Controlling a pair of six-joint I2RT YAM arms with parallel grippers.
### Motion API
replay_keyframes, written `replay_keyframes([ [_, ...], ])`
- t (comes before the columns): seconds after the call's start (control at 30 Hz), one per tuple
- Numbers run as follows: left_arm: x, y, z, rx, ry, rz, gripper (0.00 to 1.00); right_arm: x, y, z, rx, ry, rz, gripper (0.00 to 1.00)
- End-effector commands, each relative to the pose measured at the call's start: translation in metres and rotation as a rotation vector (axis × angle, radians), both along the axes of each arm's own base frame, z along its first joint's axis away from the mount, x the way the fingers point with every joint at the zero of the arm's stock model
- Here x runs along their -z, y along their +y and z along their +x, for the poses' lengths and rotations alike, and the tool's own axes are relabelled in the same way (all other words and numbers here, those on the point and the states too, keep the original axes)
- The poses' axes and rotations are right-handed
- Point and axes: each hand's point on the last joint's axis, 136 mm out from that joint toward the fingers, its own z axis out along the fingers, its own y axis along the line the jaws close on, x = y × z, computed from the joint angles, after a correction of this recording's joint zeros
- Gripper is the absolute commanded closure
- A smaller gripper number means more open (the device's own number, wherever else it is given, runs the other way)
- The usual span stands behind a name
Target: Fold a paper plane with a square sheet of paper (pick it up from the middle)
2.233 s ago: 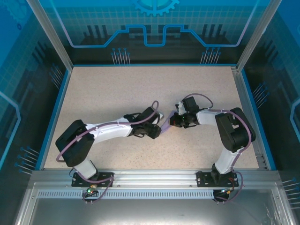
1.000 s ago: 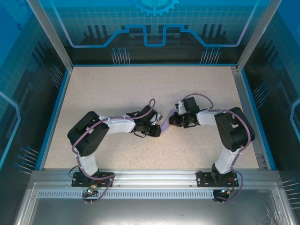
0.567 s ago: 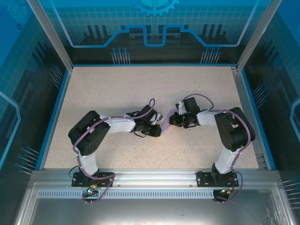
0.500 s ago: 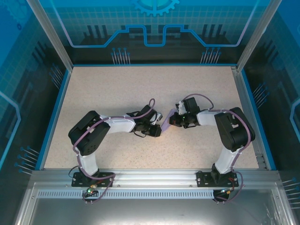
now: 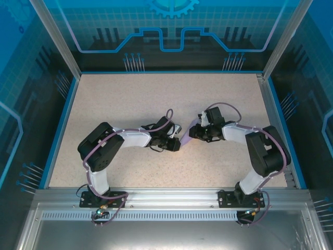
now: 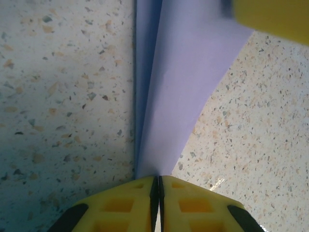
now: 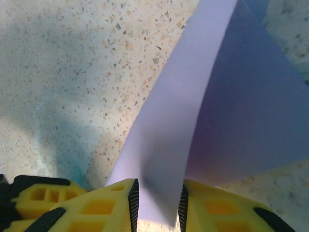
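The square sheet of paper (image 5: 186,137) is lavender, folded along a crease, and rests on the table between the two grippers at the table's middle. My left gripper (image 5: 178,142) is shut on it; in the left wrist view its yellow fingertips (image 6: 130,193) pinch the fold's end (image 6: 157,178), and the paper (image 6: 183,72) fans away from them. My right gripper (image 5: 194,132) has its jaws parted. In the right wrist view a curved flap of the paper (image 7: 203,111) passes loosely between the right gripper's (image 7: 157,191) black pads.
The speckled beige table (image 5: 130,99) spreads around both arms, bounded by a blue rim (image 5: 61,114) and metal frame posts. A yellow finger of the right gripper (image 6: 270,14) shows at the top right of the left wrist view.
The right gripper's jaws have parted from a shut grip on the paper, and the right arm's elbow has swung outward to the right. The left gripper stays clamped.
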Motion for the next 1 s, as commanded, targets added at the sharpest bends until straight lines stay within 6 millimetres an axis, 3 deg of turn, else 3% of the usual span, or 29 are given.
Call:
replay_keyframes([
  [0.0,0.04,0.024,-0.017,0.003,0.063,0.116,0.86,-0.01,-0.013,-0.01,0.004,0.0,-0.045,0.71],
  [0.2,0.041,0.025,-0.018,0.005,0.065,0.113,0.86,-0.024,-0.014,-0.031,-0.004,-0.003,-0.033,0.75],
  [0.4,0.042,0.024,-0.019,0.008,0.066,0.106,0.86,-0.031,0.021,-0.028,0.0,-0.022,0.106,0.86],
  [0.57,0.041,0.025,-0.02,0.007,0.06,0.097,0.86,-0.019,0.04,-0.018,0.041,-0.016,0.164,0.97],
  [0.73,0.041,0.025,-0.021,0.012,0.062,0.093,0.86,-0.001,0.053,-0.015,0.039,0.017,0.183,1.0],
  [0.97,0.041,0.024,-0.021,0.016,0.061,0.094,0.86,0.028,0.046,-0.019,0.029,0.057,0.083,1.0],
])
